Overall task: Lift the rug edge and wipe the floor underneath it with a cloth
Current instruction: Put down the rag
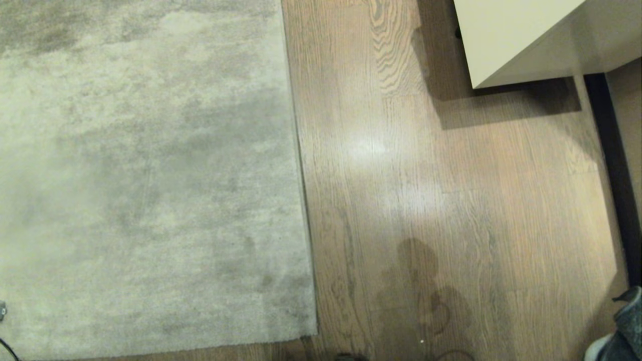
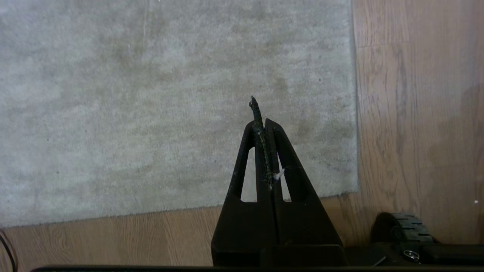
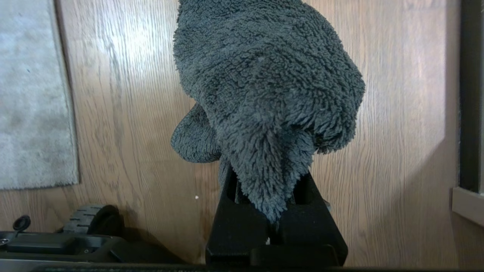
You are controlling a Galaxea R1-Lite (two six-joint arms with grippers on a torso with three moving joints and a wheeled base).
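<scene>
The rug edge (image 1: 300,165) lies flat on the floor (image 1: 451,200), running straight down the rug's right side. The right gripper (image 3: 270,211) hangs over bare planks right of that edge, its fingers clamped on the cloth (image 3: 264,83), which bunches above them. The left gripper (image 2: 264,124) hovers over the rug just inside that edge, fingers pressed together, holding only lint.

cloth (image 3: 264,94) hides right gripper (image 3: 270,211) tips

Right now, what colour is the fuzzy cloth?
Dark grey-green; the cloth shows best in the right wrist view, held by the right gripper.
</scene>
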